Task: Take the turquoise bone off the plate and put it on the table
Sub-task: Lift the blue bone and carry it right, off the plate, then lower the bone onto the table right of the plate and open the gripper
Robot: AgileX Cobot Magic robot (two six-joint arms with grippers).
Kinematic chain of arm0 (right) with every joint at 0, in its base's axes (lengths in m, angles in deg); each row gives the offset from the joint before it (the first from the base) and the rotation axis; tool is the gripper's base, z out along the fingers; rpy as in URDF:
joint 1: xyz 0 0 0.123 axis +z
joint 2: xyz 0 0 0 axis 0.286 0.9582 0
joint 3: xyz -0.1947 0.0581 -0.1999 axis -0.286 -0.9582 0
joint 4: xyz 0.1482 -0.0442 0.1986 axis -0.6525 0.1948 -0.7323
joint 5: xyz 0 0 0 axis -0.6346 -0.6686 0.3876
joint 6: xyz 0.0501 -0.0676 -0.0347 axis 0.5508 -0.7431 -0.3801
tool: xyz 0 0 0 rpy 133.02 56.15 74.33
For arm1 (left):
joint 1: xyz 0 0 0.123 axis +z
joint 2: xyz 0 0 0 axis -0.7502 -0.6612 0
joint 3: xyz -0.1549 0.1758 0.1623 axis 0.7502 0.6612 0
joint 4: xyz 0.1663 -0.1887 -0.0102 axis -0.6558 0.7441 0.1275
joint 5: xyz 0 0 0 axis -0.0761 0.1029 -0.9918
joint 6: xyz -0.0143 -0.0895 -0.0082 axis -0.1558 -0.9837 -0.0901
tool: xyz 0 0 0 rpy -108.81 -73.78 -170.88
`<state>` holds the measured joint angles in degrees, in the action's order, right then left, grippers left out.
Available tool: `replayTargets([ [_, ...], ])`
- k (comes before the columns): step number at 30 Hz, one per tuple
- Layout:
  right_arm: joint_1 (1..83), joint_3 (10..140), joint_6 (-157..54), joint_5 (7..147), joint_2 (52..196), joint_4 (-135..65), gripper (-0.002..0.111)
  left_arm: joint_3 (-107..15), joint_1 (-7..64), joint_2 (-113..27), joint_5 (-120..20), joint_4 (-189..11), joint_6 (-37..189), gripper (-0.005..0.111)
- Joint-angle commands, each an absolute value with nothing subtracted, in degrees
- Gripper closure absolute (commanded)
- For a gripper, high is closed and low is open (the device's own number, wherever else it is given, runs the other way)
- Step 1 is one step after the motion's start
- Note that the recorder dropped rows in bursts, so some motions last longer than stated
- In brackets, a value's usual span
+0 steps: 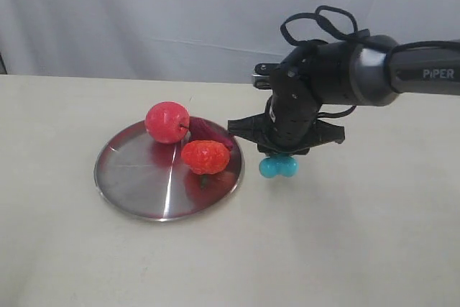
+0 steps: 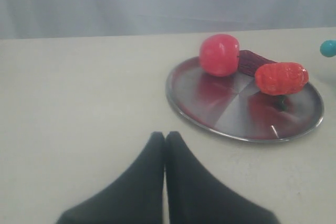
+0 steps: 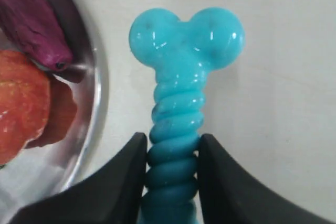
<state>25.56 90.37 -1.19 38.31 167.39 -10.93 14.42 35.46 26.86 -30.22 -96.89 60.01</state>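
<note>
My right gripper [image 1: 279, 154] is shut on the ribbed shaft of the turquoise bone [image 3: 181, 103], whose knobbed end [image 1: 279, 167] hangs down just right of the silver plate [image 1: 133, 177], over the beige table [image 1: 345, 235]. Whether the bone touches the table I cannot tell. In the right wrist view the black fingers [image 3: 128, 166] clamp the shaft from both sides, with the plate's rim [image 3: 97, 93] beside it. My left gripper [image 2: 165, 140] is shut and empty, well above the table in front of the plate [image 2: 210, 108]. A bit of the bone [image 2: 329, 48] peeks in at that view's edge.
On the plate lie a red apple [image 1: 167, 121], a red strawberry-like fruit [image 1: 205, 157] and a dark purple item [image 1: 210, 131]. A white cloth backdrop [image 1: 144, 12] closes off the far side of the table.
</note>
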Motion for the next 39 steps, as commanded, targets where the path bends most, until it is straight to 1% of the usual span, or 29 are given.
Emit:
replayTargets([
  [1, 24.3, 87.8, -0.8, 42.3, 166.6, -8.7, 0.109, 14.6, 35.3, 26.9, -30.3, -96.9, 59.9, 0.107],
  [6, 24.1, 85.0, 0.7, 48.0, 167.0, -8.9, 0.109, 14.6, 35.3, 26.9, -30.3, -96.9, 59.9, 0.107],
  [21, 24.1, 85.0, 0.7, 51.1, 171.7, -8.9, 0.109, 14.6, 35.3, 26.9, -30.3, -96.9, 59.9, 0.107],
  [39, 24.1, 85.0, 0.3, 51.0, 173.1, -8.7, 0.109, 14.6, 35.3, 26.9, -30.3, -96.9, 59.9, 0.107],
])
